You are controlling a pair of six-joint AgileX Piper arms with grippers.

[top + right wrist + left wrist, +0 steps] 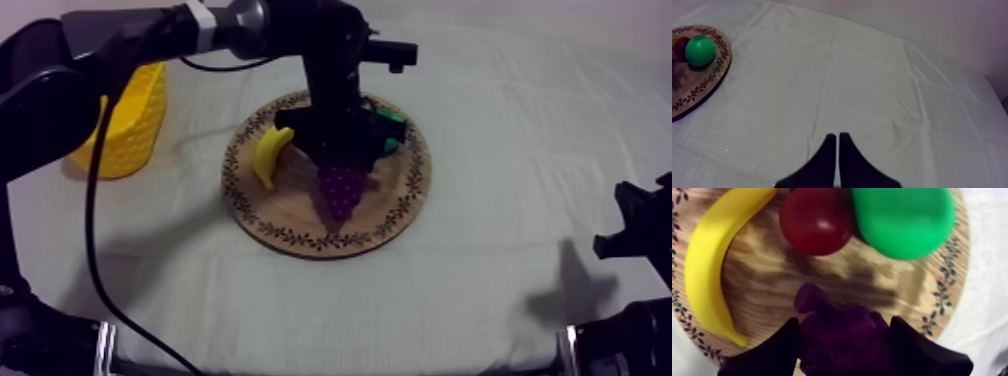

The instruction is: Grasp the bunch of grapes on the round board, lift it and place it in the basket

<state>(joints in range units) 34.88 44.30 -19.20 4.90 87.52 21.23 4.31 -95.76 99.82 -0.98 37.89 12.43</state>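
Left tool (844, 322) pinches the bunch of grapes (842, 343) over the middle of the wooden board (300, 228); lifted or not, cannot tell. Banana (268, 155), small red fruit (817, 220) and round green object (902, 220) lie on the board. Yellow basket (135, 125) stands at the bench's left side. Right tool (838, 136) is pressed together over bare cloth.

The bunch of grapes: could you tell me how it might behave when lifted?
The bunch of grapes looks lumpy, so the left gripper may seat its fingers between bumps. It seems one moulded piece, probably stiff and light. Lying flat on the wooden board, it should not roll.
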